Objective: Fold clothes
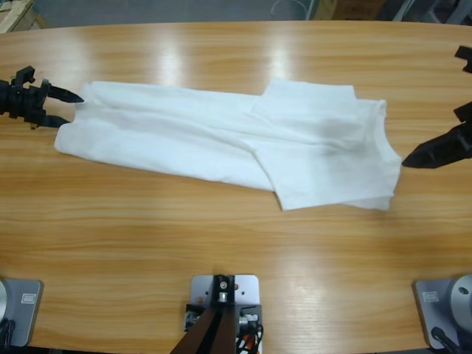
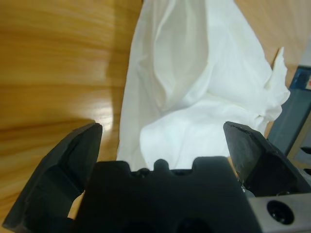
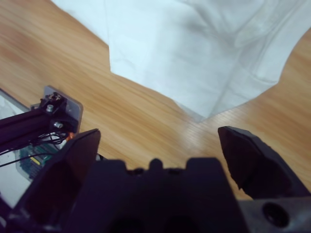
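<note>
Your left gripper (image 2: 163, 145) is wide apart and grasping nothing, with the edge of the T-shirt (image 2: 194, 77) lying just past its tips. If you close it here, I think you may pinch only the top layer, because the cloth is bunched and puffy at this end. Then the layers under it could slide and the fold would go crooked.

Your right gripper (image 3: 158, 145) is spread too, with nothing in it. It hangs over bare desk (image 3: 146, 111), and the corner of the T-shirt (image 3: 204, 63) sits a little beyond it. Close it now and it may grab only air, or just nip the very tip and lose it.

Farther out, the T-shirt (image 1: 243, 140) lies long across the middle of the desk (image 1: 236, 258), already doubled over. If only one end gets pulled, it could drag sideways.

Count them: one T-shirt, two grippers, one desk.
</note>
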